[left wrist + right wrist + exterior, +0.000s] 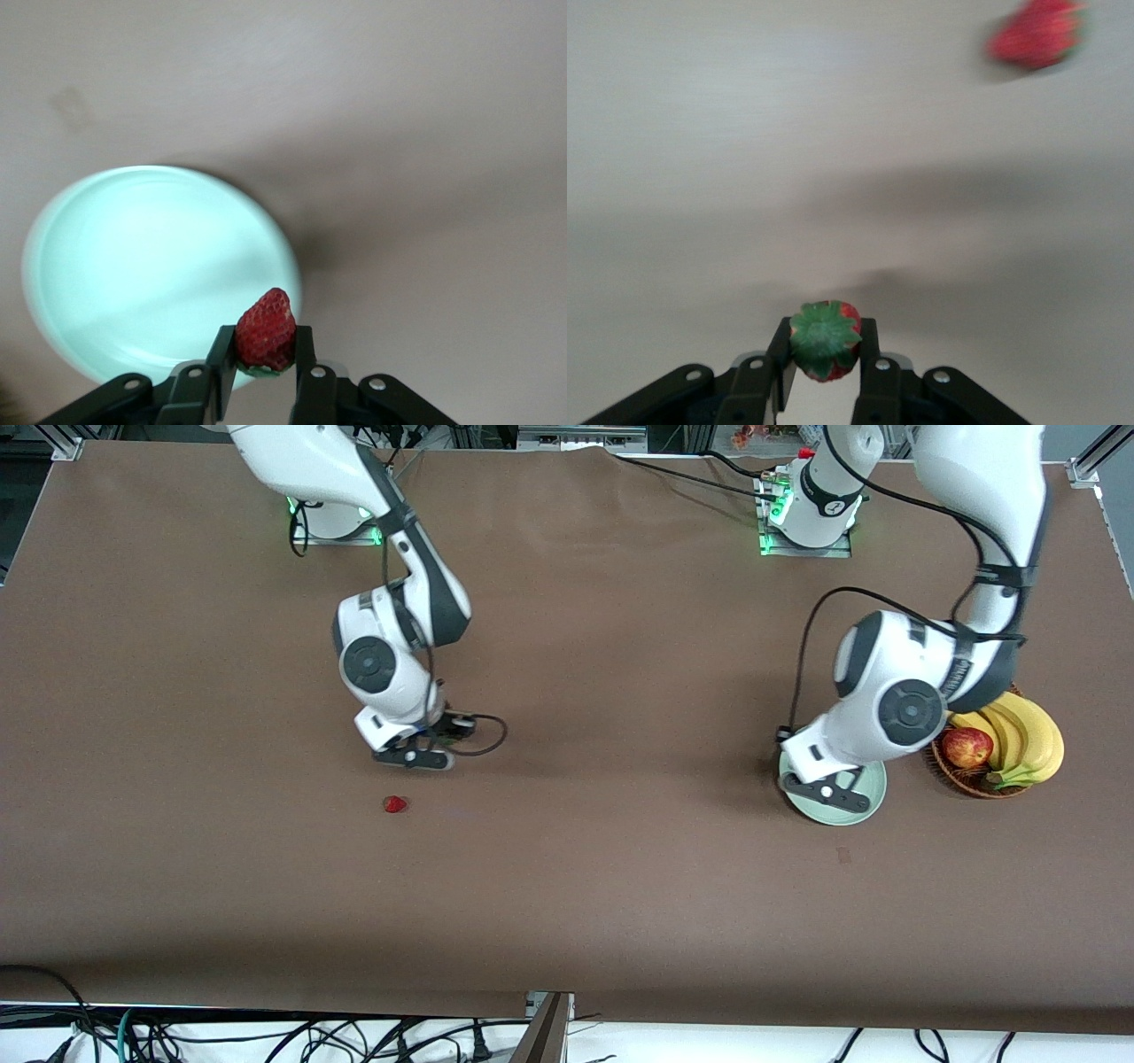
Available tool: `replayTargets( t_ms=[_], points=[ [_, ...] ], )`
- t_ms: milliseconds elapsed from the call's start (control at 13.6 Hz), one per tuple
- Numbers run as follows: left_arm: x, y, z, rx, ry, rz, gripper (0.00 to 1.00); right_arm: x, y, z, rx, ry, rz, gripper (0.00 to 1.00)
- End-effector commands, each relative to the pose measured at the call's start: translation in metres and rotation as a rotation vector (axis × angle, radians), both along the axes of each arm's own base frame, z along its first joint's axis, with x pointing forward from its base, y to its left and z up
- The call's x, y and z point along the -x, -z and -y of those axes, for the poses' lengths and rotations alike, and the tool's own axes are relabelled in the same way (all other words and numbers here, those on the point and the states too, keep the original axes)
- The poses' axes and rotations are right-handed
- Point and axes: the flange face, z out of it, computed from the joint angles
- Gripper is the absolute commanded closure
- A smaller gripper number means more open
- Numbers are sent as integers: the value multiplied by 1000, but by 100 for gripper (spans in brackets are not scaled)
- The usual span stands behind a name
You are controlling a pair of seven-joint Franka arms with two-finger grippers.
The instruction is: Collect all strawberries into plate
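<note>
My left gripper (265,350) is shut on a red strawberry (266,329) and holds it over the rim of the pale mint-green plate (142,266). In the front view the left gripper (826,789) covers part of the plate (873,788). My right gripper (825,354) is shut on a second strawberry (825,338) with its green cap facing the camera, up over the bare table. In the front view the right gripper (414,757) hangs over the table just above a third strawberry (395,804), which also shows in the right wrist view (1035,35).
A brown wicker basket (961,778) with a red apple (967,747) and bananas (1028,740) stands beside the plate, toward the left arm's end of the table. A small dark mark (843,855) lies on the brown table nearer to the front camera than the plate.
</note>
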Motion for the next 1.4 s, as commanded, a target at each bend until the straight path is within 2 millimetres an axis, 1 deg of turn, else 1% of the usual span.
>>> replayTargets(
  t_ms=[0, 74, 147, 221, 295, 369, 442, 516, 590, 663, 737, 811, 885, 958, 1106, 1179, 1253, 1327],
  points=[
    [-11, 23, -58, -39, 198, -46, 100, 10, -31, -83, -55, 127, 17, 81],
    [-13, 35, -71, -24, 216, -46, 100, 19, -31, -117, -68, 158, 25, 81],
    [-13, 40, -73, -17, 241, -46, 100, 27, -22, -149, -74, 205, 27, 81],
    [-13, 43, -74, -14, 242, -53, 93, 33, -14, -179, -84, 264, 30, 81],
    [-9, 49, -73, -6, 227, -70, 68, 35, -9, -207, -107, 315, 45, 80],
    [-6, 55, -71, 24, 200, -82, 43, 36, -3, -229, -137, 366, 59, 79],
    [-7, 54, -71, 33, 199, -81, 15, 38, 3, -245, -171, 414, 76, 76],
    [-7, 53, -70, 34, 205, -82, 0, 42, 9, -264, -235, 467, 108, 74],
    [-5, 54, -70, 33, 205, -100, 0, 45, 18, -275, -295, 516, 137, 71],
    [-4, 52, -65, 32, 209, -114, 0, 49, 32, -280, -322, 541, 152, 67],
    [-4, 50, -62, 30, 203, -115, 0, 57, 41, -286, -328, 535, 158, 62],
    [-5, 46, -61, 31, 195, -109, 0, 60, 45, -287, -324, 533, 157, 51],
    [-5, 43, -57, 33, 198, -104, 0, 60, 47, -286, -320, 531, 159, 31],
    [-5, 39, -46, 37, 212, -103, 0, 58, 42, -286, -318, 519, 168, 17],
    [-3, 34, -32, 30, 161, -104, 0, 53, 35, -279, -287, 505, 169, 9],
    [-1, 34, -24, 42, 125, -112, 0, 42, 22, -268, -232, 492, 170, 9],
    [0, 30, -14, 93, 47, -115, 0, 35, 6, -257, -166, 440, 160, 9],
    [-1, 25, -5, 142, -32, -124, 0, 27, -6, -240, -88, 354, 137, 9]
  ],
)
